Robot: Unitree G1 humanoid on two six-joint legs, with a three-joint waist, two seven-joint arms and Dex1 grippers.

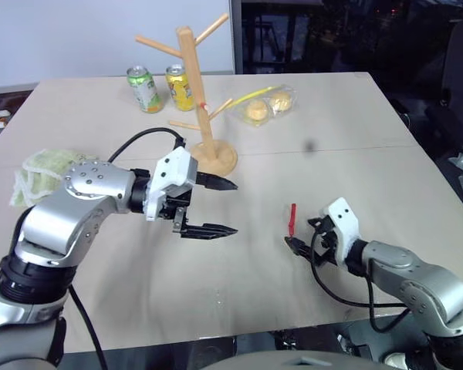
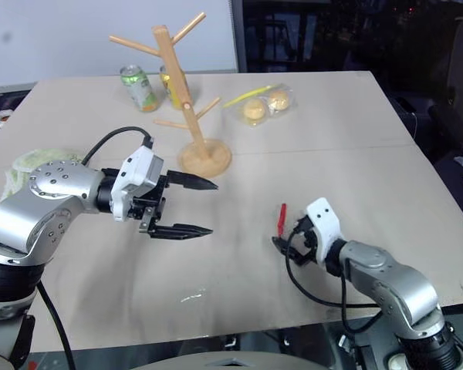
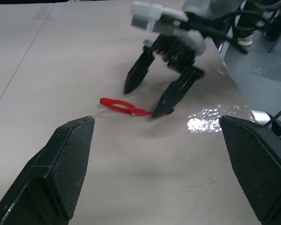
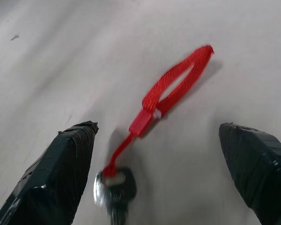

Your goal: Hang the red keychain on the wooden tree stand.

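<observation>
On the table's (image 1: 355, 116) left edge lay a pale green crumpled bag (image 1: 42, 171). The left gripper (image 1: 208, 206) hung above the tabletop, fingers spread wide and holding nothing. Behind it stood two drink cans (image 1: 160, 87) and the wooden tree stand (image 1: 199, 108) — its round base just past the gripper's upper finger. Further right sat a clear pack of buns (image 1: 267, 104). The red keychain (image 4: 165, 103) lay flat on the table, key toward the right gripper (image 1: 301, 240) — whose spread fingers straddled it, one fingertip near the key end.
</observation>
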